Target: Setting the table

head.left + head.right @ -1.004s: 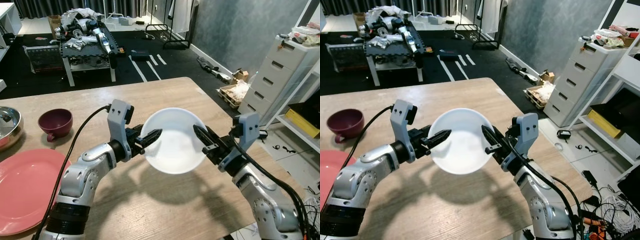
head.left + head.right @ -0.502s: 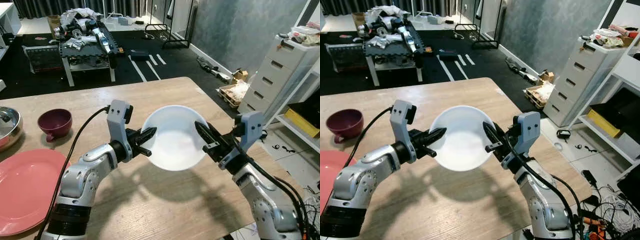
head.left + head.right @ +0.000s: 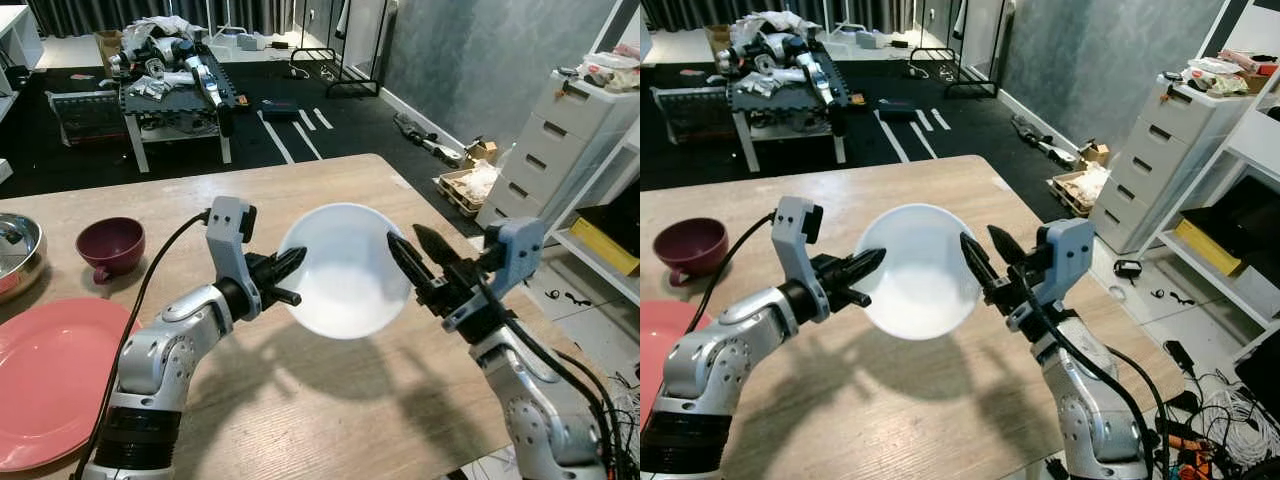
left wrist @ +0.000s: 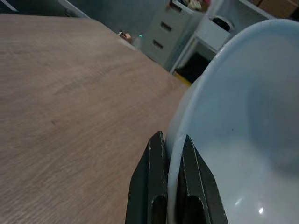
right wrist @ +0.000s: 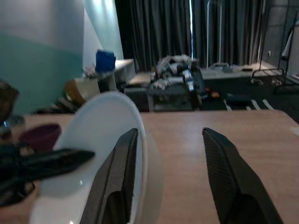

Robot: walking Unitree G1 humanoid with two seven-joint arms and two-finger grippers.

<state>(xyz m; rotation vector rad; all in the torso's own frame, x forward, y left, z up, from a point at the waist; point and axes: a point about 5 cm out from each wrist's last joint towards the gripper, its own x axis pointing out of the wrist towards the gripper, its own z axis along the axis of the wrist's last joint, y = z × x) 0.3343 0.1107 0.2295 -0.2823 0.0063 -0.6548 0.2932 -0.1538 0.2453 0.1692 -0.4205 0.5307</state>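
A white bowl (image 3: 345, 270) hangs tilted above the wooden table (image 3: 330, 420), its hollow facing me. My left gripper (image 3: 297, 274) is shut on its left rim; the left wrist view shows the two black fingers (image 4: 156, 186) pinching the thin rim of the bowl (image 4: 243, 116). My right gripper (image 3: 404, 234) is open at the bowl's right rim, its fingers spread and pointing up and left. In the right wrist view one finger (image 5: 119, 182) lies against the bowl (image 5: 93, 140) and the other stands apart over bare table.
A maroon cup (image 3: 108, 245), a pink plate (image 3: 50, 375) and a steel bowl (image 3: 15, 250) sit on the table's left side. The table's right edge drops off near white drawers (image 3: 560, 150). A low cluttered table (image 3: 170, 90) stands beyond.
My right gripper has opened and let go of the bowl's right rim. The bowl, held by the left gripper, has shifted slightly up and left.
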